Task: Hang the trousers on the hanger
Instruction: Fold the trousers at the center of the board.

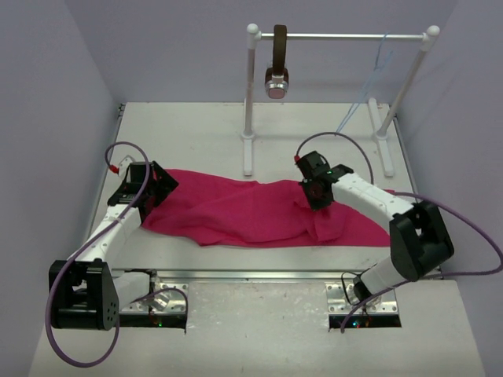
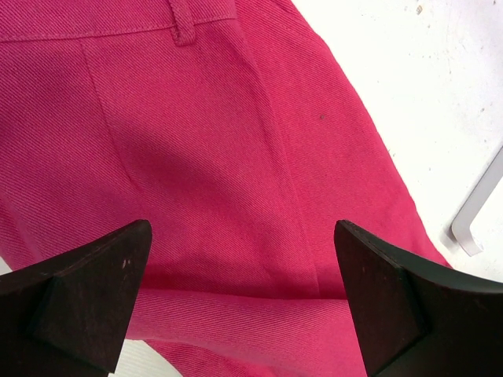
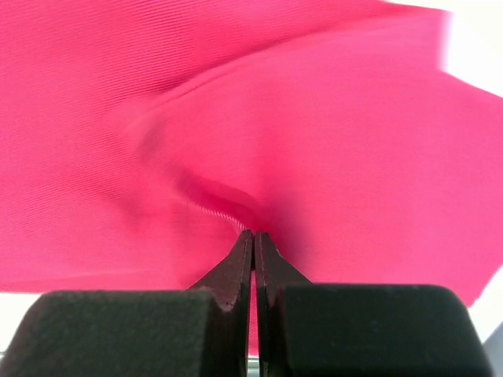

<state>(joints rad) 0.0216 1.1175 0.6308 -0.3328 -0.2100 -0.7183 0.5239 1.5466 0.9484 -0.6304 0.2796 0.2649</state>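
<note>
Top view: magenta-pink soft fabric trousers (image 1: 236, 214) lie on the white table (image 1: 196, 133), long axis left-right, just in front of the white rail rack (image 1: 338, 35). A thin pale blue hanger (image 1: 379, 63) hangs at the rack's right end. Lilac walls (image 1: 173, 47) on 3 sides.
Left wrist: left gripper (image 2: 244, 306) spread wide, empty, over the trousers' waistband end.
Right wrist: right gripper (image 3: 253, 243) clamped on a trouser fold.

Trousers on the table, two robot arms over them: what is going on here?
The right gripper is shut on a fold of the pink trousers, which lie across the table. The left gripper hangs open over their waistband end. The blue hanger hangs on the rail at the back, untouched.
</note>
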